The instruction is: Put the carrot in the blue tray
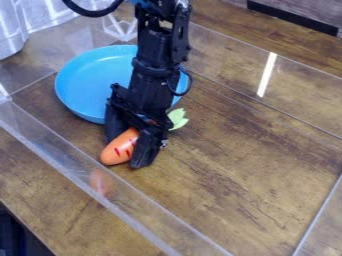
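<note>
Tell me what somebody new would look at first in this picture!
Probably the bright orange carrot, poking out from under the black robot arm, with its green leafy top peeking out on the other side. Next might come the big, round blue tray beside the arm, partly hidden behind it.

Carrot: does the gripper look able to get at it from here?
Likely yes: the gripper is already down over the carrot, and nothing visible lies between them.
</note>
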Robot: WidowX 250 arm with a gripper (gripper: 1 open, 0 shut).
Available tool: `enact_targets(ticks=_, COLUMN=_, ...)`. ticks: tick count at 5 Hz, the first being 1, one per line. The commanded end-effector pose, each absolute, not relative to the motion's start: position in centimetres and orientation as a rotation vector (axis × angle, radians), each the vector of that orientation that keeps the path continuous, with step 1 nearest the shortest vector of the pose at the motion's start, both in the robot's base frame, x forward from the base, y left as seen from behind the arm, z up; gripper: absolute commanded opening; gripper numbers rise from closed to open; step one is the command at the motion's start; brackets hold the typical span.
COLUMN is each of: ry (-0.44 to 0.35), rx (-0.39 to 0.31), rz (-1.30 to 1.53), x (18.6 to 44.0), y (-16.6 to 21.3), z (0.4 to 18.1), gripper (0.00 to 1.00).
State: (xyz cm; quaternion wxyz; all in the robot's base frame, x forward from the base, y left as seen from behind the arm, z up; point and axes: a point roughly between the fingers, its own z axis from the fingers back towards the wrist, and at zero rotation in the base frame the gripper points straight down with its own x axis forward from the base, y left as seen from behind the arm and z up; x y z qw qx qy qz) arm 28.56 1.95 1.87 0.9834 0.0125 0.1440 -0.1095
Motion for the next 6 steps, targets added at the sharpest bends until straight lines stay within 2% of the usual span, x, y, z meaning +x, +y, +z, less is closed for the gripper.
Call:
enact_targets(ticks=1, ry=0.256, rx=0.024, rz=-0.203, x=29.19, y=2.7, z=2.72, gripper=0.0)
enact_targets(ticks=6, ry=0.26, rx=0.052, rz=-0.23, x=28.3, y=2.73, z=2.98, gripper=0.0)
